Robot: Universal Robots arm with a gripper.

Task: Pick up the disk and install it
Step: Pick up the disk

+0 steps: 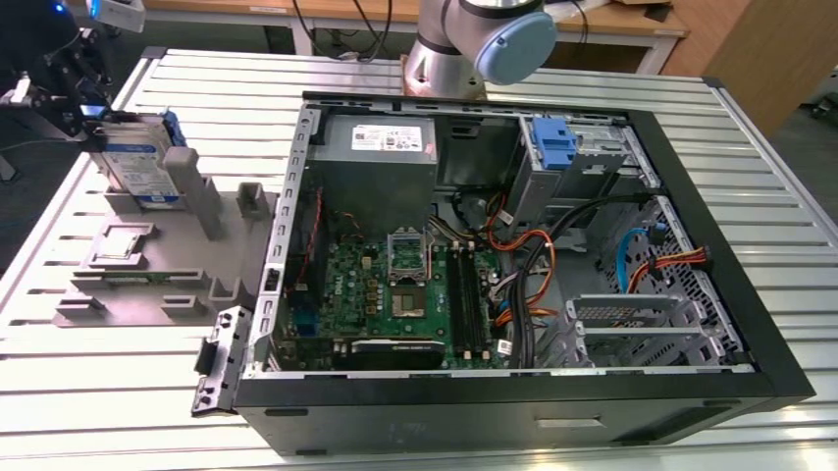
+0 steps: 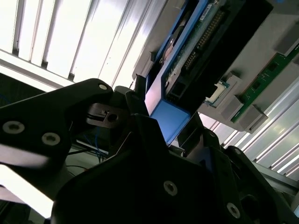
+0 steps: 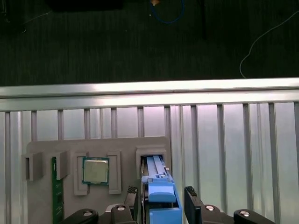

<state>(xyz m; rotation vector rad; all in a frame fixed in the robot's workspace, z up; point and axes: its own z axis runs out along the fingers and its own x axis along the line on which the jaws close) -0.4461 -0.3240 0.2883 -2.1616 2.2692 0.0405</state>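
Observation:
The disk (image 1: 141, 165), a silver drive with a white-and-blue label in a blue carrier, stands on edge in a slot of the grey holder (image 1: 137, 285) at the exterior view's left. My gripper (image 1: 94, 120) is at its upper end. In the first wrist view the disk's blue carrier (image 3: 162, 205) sits between the two black fingers (image 3: 190, 201) of the gripper (image 3: 162, 203), which are open on either side of it. The second wrist view shows the gripper (image 2: 166, 116) open around the carrier's blue end (image 2: 168, 122), with the drive's circuit board behind it.
The open computer case (image 1: 733, 324) lies to the exterior view's right, with a blue bracket (image 1: 556, 142) on its drive bay and a grey power supply (image 1: 380, 142). The holder also carries a processor chip (image 3: 96, 170) and a green board (image 3: 57, 196). The arm's base (image 1: 452, 59) stands behind the case.

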